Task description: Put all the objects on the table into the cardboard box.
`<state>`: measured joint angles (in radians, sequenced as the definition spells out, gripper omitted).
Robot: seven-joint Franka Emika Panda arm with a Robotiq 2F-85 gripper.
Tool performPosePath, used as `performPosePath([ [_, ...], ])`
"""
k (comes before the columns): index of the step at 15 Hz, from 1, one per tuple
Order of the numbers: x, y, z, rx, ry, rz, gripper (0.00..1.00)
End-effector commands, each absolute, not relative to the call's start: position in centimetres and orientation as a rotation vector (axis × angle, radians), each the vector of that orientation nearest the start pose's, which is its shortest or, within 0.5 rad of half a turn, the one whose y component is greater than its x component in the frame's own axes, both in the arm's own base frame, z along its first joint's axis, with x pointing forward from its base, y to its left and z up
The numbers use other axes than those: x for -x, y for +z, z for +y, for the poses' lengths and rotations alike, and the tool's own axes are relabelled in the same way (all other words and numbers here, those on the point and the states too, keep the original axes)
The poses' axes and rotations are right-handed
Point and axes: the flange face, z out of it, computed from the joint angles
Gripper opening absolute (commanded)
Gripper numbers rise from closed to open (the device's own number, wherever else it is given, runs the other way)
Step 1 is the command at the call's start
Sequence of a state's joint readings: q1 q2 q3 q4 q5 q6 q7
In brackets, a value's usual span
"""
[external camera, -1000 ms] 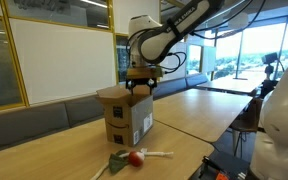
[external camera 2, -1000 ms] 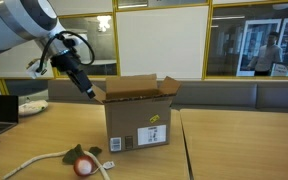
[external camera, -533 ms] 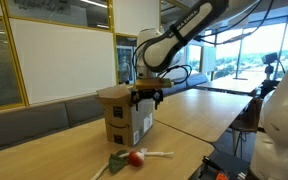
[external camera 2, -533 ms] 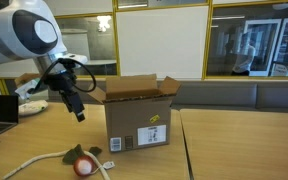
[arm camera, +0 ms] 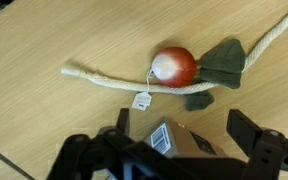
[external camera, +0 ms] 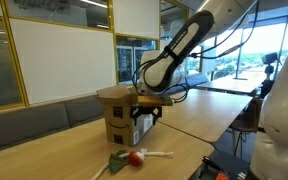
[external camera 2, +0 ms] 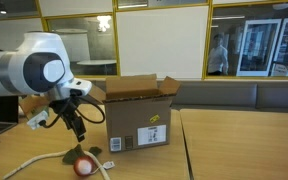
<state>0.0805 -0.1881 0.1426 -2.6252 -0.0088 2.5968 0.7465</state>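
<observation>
**A:** Gripper (external camera 2: 77,128) first: how did it stand?

**B:** Its jaws were wide apart and held nothing. It hung low beside the cardboard box (external camera 2: 139,115), over the things lying loose on the wood.

**A:** Which things?

**B:** The wrist view showed a red ball (arm camera: 174,65) with a green leafy piece (arm camera: 222,62) touching its right side. A long thin white cord (arm camera: 109,79) ran just below the ball, and a small white tag (arm camera: 142,99) lay on a thread under it. In an exterior view the table (external camera 2: 234,150) carried that cluster on its near side, a little left of the box and apart from it.

**A:** So what was done?

**B:** Nothing I could vouch for. The flaps were up, but no view looked into the box, so I could not tell whether anything lay inside.

**A:** And what was left?

**B:** By my reckoning, at least the whole cluster. None of it was gripped or lifted, and the fingers touched none of it. I judged that the pick was not yet begun and the drop into the box was still to be made.
</observation>
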Motion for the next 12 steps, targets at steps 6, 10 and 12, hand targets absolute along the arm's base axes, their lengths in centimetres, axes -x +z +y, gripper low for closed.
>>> performPosePath([
  [6, -45.4, 23.4, 9.2, 2.929, -0.165, 0.723, 1.00],
  [10, -46.4, 20.2, 9.8, 2.924, -0.102, 0.697, 1.00],
  [12, -47.0, 19.1, 10.2, 2.922, -0.077, 0.681, 1.00],
])
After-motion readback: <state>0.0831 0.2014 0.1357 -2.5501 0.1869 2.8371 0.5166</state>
